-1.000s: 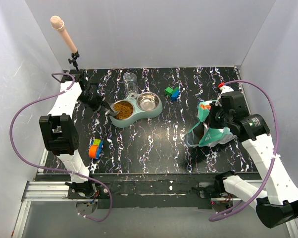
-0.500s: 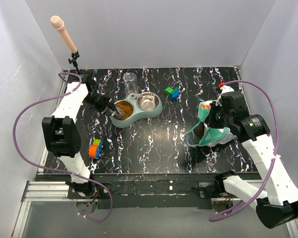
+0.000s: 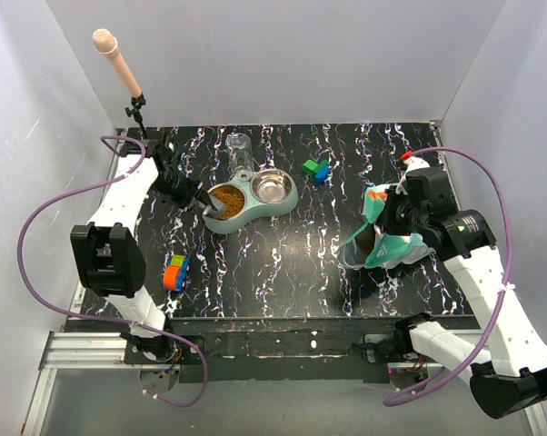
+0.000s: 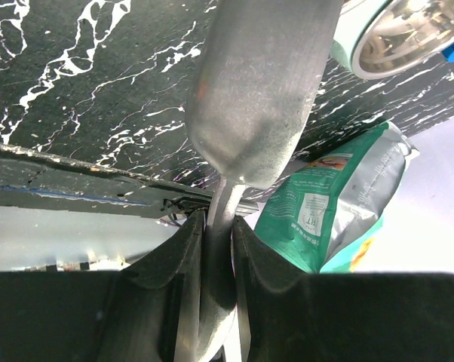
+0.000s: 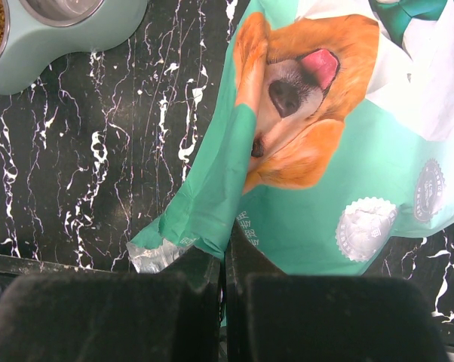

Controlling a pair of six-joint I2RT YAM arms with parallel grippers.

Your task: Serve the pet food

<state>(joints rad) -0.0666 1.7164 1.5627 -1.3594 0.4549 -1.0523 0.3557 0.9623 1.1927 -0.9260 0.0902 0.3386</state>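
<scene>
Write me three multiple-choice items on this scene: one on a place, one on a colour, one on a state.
1. Which bowl of the feeder holds pet food? A the one nearer the right arm; B the one nearer the left arm; C both.
2. The bag is mainly: A red; B yellow; C teal.
3. The right pincer is: A shut on the bag's edge; B open over the feeder; C shut on nothing.
B, brown kibble fills only that bowl; C, teal covers it in the right wrist view; A, its fingers pinch the bag's edge.
</scene>
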